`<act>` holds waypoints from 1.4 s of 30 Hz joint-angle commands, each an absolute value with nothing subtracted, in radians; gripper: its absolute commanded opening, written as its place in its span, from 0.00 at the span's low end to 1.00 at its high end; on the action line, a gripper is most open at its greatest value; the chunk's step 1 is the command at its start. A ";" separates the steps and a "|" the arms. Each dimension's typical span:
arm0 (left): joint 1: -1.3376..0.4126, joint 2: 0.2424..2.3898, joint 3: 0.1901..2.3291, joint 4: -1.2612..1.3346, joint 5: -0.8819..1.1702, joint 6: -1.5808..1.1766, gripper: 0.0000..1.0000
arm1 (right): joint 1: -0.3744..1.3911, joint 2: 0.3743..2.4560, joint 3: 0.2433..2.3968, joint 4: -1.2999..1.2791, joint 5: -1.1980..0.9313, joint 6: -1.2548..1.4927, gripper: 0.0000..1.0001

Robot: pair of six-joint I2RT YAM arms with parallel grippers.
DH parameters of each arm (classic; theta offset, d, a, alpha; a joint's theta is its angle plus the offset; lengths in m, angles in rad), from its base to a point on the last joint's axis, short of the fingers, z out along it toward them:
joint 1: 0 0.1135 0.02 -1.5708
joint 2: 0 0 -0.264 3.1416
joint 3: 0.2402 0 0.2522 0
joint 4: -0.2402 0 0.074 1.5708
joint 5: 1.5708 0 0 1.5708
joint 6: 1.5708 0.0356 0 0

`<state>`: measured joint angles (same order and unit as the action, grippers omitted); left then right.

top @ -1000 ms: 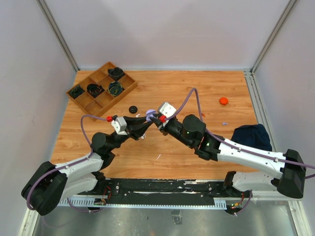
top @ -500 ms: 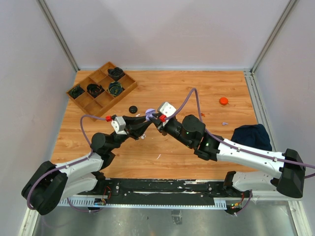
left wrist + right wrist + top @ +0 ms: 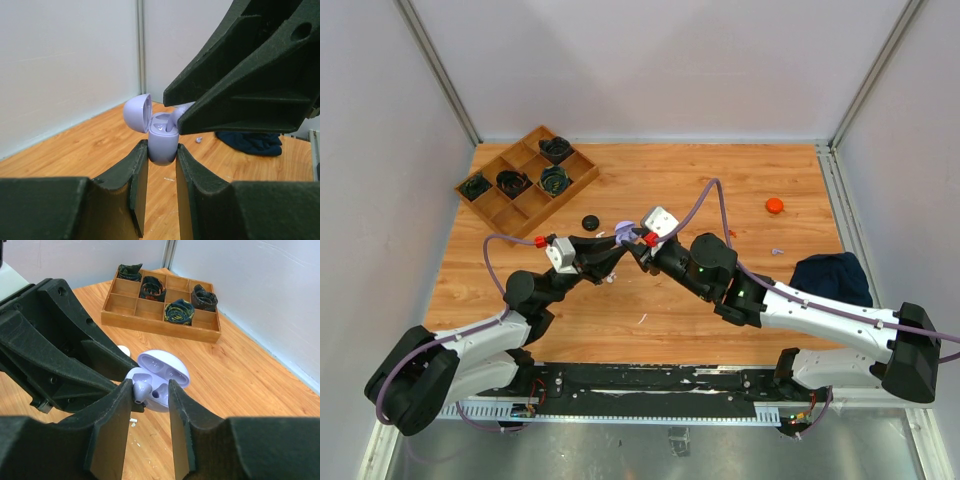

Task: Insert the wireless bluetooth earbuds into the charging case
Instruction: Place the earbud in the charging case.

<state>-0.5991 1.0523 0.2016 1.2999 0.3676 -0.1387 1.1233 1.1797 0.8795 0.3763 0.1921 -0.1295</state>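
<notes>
The pale purple charging case (image 3: 163,145) is held off the table with its lid open, and my left gripper (image 3: 162,150) is shut on its lower body. One pale purple earbud (image 3: 141,388) sits in a slot of the case (image 3: 162,375), stem end up. My right gripper (image 3: 150,390) reaches it level from the side with the jaws parted. The earbud rests against the left finger and a gap shows on the other side. In the top view both grippers meet at the case (image 3: 623,232) in mid-table. A second purple earbud (image 3: 777,250) lies on the table at the right.
A wooden compartment tray (image 3: 528,176) with rolled-up dark patterned cloths stands at the back left. A black round case (image 3: 589,221) lies near the grippers. An orange piece (image 3: 775,205) and a dark blue cloth (image 3: 832,277) lie to the right.
My right gripper's jaws have parted from the earbud, which stays in the case. The left gripper still holds the case in the same spot.
</notes>
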 commanded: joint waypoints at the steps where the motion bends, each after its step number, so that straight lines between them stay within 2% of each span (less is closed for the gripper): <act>1: -0.606 1.054 0.203 1.387 0.361 -0.135 0.00 | 1.137 1.184 0.880 0.339 0.205 -0.110 0.37; 7: -0.606 1.054 0.194 1.385 0.348 -0.137 0.00 | 1.137 1.170 0.897 0.325 0.197 -0.105 0.42; 16: -0.606 1.054 0.192 1.357 0.327 -0.134 0.00 | 1.136 1.097 0.921 0.274 0.146 -0.131 0.55; 21: -0.606 1.057 0.193 1.348 0.339 -0.132 0.00 | 1.135 1.066 0.931 0.235 0.190 -0.178 0.60; 30: -0.606 1.061 0.196 1.346 0.362 -0.137 0.00 | 1.117 1.038 0.930 0.192 0.343 -0.234 0.61; 42: -0.606 1.067 0.204 1.354 0.432 -0.140 0.00 | 1.088 1.083 0.931 0.193 0.340 -0.243 0.62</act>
<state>-0.5991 1.0603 0.1959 1.3151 0.3931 -0.1394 1.1034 1.0679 0.9024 0.1818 0.3187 -0.2237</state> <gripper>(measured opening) 0.294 0.621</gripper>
